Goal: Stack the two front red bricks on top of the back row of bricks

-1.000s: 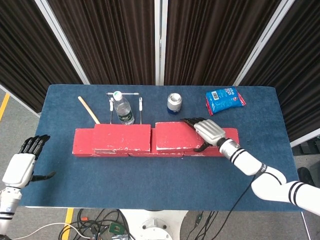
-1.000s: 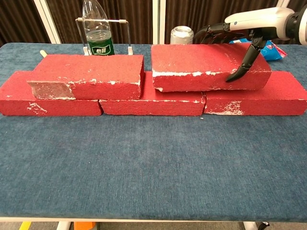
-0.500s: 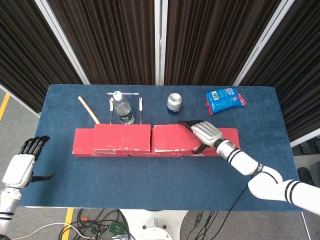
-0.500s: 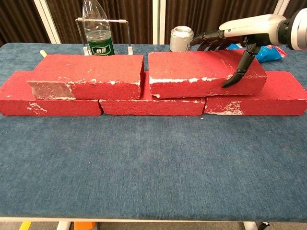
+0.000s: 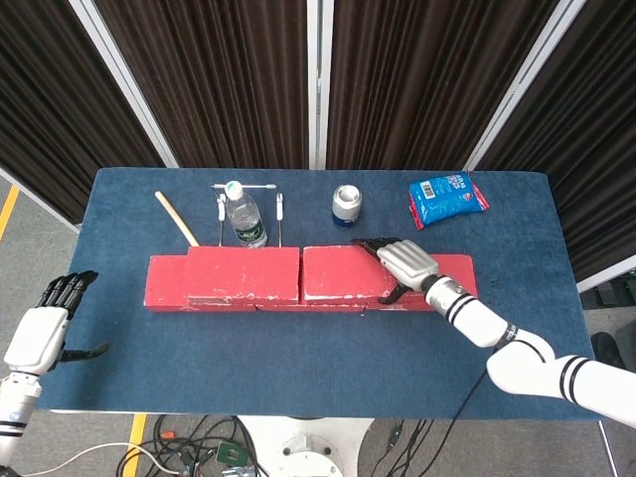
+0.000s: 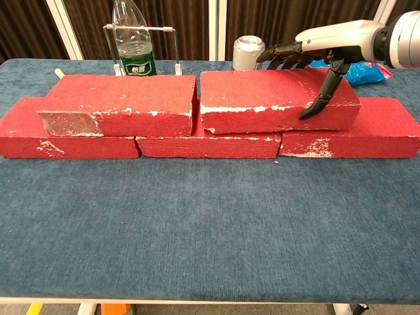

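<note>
**Item: two upper red bricks, one seated on the back row, one still being lowered — handling notes**

Location. You are looking at a back row (image 6: 209, 146) of three red bricks lying end to end across the blue table (image 6: 210, 230). Two more are going on top: the upper left brick (image 6: 121, 104), already seated, and the upper right brick (image 6: 279, 100), still being lowered, nearly butting at the middle, each bridging a joint below. No brick is lying in front of the row, so the stacking is looking all but done.

Right hand (image 5: 402, 266). It is clasping the right end of the upper right brick: fingers (image 6: 289, 54) are draped over the back edge, thumb (image 6: 321, 98) is pressing the front face. You are gripping it, not merely resting on it.

Left hand (image 5: 45, 328). It is hanging off the table's left edge, holding nothing, fingers extended and apart.

Handling judgement. These bricks are looking stiff, dense and heavy for one hand; the chipped white edges are suggesting a rough, crumbly surface that is gripping well but shedding grit. Taking hold across the short width, front face against back edge, is suiting them best; holding near one end, as you are doing, is letting the far end sag or pivot. Since the brick is not yet seated, you are better off setting it down fully before opening straight and lifting clear without dragging, so it is not being nudged off the joint.

Bystanders. A water bottle (image 6: 133, 42) in a wire rack, a can (image 6: 248, 51), a blue snack packet (image 5: 447, 198) and a wooden stick (image 5: 176, 218) are standing behind the row, near your fingers' withdrawal path.
</note>
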Motion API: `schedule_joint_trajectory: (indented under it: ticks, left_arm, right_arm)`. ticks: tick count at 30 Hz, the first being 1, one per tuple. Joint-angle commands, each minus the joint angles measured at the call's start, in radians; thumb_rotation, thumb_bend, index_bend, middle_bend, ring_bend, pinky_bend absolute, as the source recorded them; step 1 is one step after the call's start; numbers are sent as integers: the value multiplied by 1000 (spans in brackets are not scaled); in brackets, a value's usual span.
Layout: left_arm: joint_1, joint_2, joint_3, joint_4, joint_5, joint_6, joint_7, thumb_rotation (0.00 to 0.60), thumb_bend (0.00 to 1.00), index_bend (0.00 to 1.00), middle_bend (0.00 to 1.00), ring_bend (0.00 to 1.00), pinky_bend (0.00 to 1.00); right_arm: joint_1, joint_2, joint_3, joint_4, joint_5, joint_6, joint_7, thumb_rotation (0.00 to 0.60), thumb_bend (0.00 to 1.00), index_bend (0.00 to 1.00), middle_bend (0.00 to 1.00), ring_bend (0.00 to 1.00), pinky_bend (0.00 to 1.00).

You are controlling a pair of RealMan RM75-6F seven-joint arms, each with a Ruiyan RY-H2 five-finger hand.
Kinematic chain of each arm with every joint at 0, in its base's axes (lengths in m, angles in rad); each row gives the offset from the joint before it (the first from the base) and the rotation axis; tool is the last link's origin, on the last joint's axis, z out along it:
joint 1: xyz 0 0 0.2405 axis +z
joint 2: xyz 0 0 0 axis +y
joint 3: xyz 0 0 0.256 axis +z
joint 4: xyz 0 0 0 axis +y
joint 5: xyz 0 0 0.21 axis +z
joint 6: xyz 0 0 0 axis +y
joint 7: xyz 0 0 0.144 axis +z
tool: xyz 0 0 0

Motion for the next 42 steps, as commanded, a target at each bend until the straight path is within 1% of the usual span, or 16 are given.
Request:
schedule_joint_trajectory:
  ticks: [1,18,42]
  left_arm:
    - [-1,1,2,6,2,-4,-9,600,0,53,44,0,25]
    - [-5,4,5,11,3,-15,-28,600,0,53,44,0,25]
    - [-3,6,8,17,3,-16,-37,600,0,53,44,0,25]
  right_arm:
    - [2,-3,-2,1,13,-1,-9,600,150,0,263,175,239]
    - [10,-9,-3,-18,56,4,-43,600,154,0,264,175,239]
    - [27,-30,-6,-6,94,-8,-68,600,153,0,260,175,239]
